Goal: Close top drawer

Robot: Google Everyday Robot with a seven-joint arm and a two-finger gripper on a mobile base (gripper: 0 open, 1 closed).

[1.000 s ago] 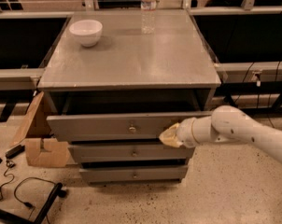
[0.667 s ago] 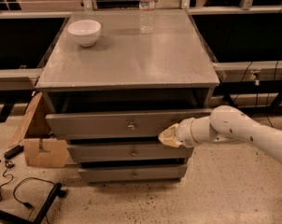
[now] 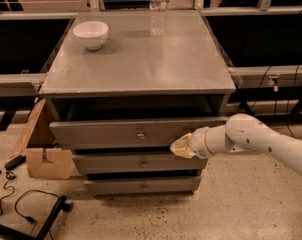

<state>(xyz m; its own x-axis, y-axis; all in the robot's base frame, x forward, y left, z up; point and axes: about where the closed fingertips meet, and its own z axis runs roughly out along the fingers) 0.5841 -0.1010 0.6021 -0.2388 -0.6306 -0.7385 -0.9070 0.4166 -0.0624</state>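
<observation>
Status: top drawer [image 3: 116, 132] partly out, dark gap behind front; end effector [image 3: 180, 147] at its right side, open or closed unclear. Push-in not yet done.

High front view (pincer [image 3: 178, 147] lower right).

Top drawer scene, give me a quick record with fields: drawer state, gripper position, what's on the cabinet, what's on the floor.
top drawer: open, front pulled out from the cabinet
gripper: at the right part of the drawer front, near its lower edge
on cabinet: white bowl back left, water bottle back centre
floor: cardboard box left of the cabinet
</observation>
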